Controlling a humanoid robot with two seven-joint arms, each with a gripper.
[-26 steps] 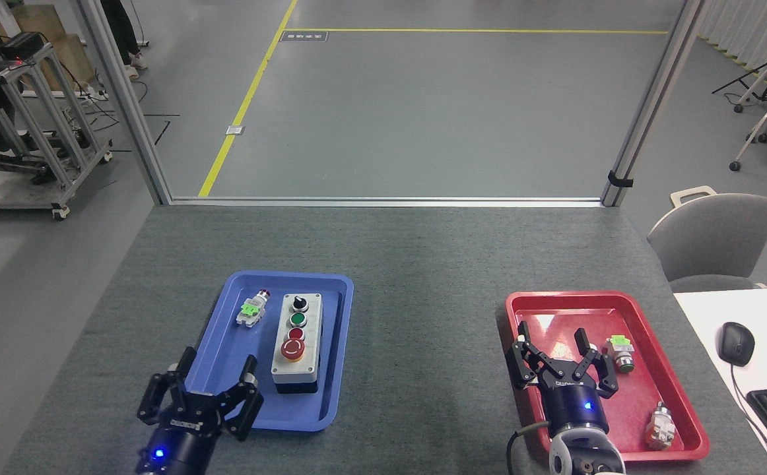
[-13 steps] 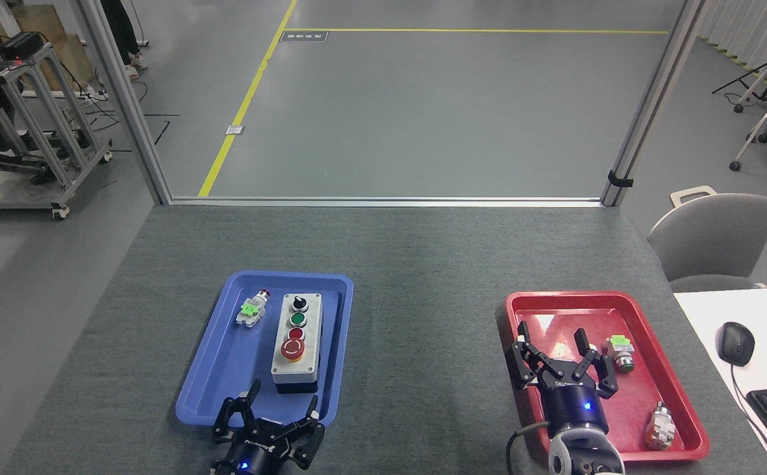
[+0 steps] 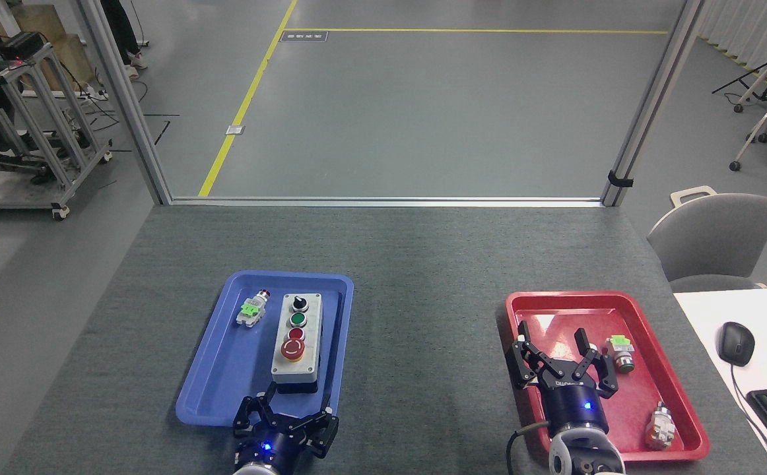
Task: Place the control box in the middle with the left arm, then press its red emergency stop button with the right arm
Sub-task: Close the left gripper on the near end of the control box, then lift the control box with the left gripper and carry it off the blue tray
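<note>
The oblong light-grey control box with a black base lies lengthwise in the right half of the shallow blue plastic tray, which sits on the left part of the grey felt-covered counter. On the box's face, from far to near, stand a black knob, a green button, a small red button and the large red mushroom emergency stop button with a yellow ring beneath. Left of the box in the same tray lies a small loose push-button part with a green tag, apart from the box. The left black 2-fingered end effector with a blue light hangs at the tray's near edge, just in front of the box's near end, its fingers spread and holding nothing; whether they touch the box cannot be told. The right black 2-fingered end effector with a blue light hovers over the left part of the red plastic tray on the right of the counter, its fingers spread wide and empty. In that tray lie 2 more loose button parts: a green-tagged one just right of the fingers, and an orange-marked one near the near right corner.
</note>
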